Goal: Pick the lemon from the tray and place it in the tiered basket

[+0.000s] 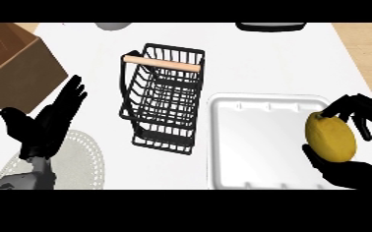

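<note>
Over the tray's (240, 142) right edge, my right hand (349, 169) has its fingers curled round the lemon (330, 136). Left of the tray stands the tiered basket (163, 98); further left my left hand (47, 123) rests, fingers straight.

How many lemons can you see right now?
1. The lemon is in the right robot hand, over the right edge of the white tray. None shows in the basket; the hand could hide others.

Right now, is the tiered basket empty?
Empty. The black wire tiered basket shows only counter through its bars; the lemon is in the right hand.
</note>
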